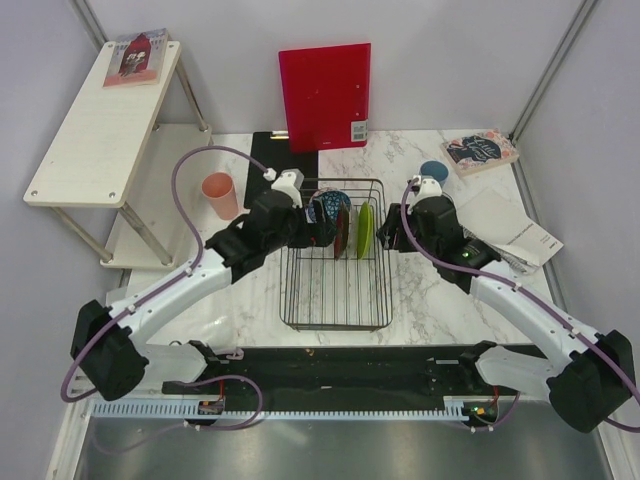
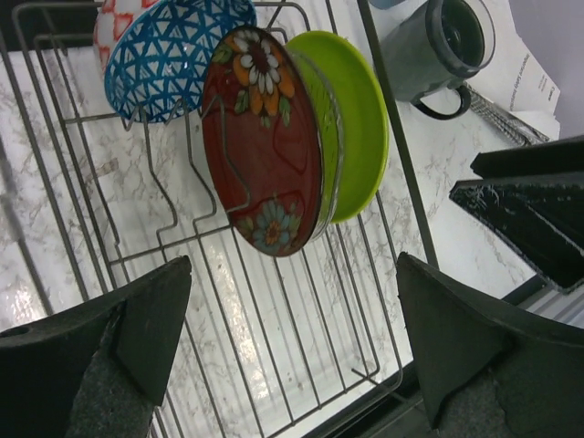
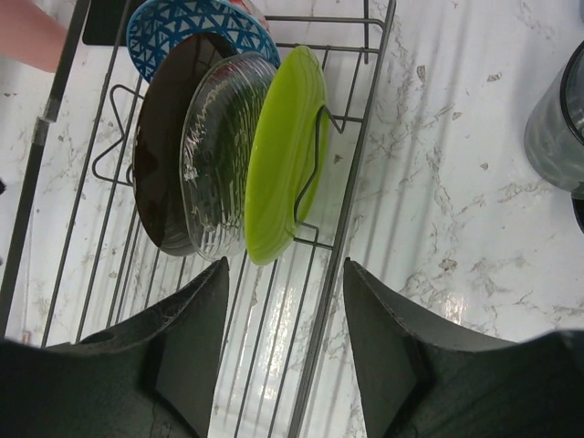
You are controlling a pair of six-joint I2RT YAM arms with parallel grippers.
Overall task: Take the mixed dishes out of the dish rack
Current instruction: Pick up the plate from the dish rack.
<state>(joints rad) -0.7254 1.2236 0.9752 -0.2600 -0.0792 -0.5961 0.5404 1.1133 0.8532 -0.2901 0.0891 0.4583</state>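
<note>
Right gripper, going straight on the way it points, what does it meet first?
Probably the round lime-green dish standing on edge in the black wire dish rack; the rack's side bar may come first, depth unclear.

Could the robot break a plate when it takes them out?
The dark red plate, clear glass plate and lime-green dish stand packed close, so pulling one could knock its neighbour. A wire prong of the dish rack crosses the lime-green dish and could snag it. The left gripper and right gripper both hover at the rack, so the arms might bump.
</note>
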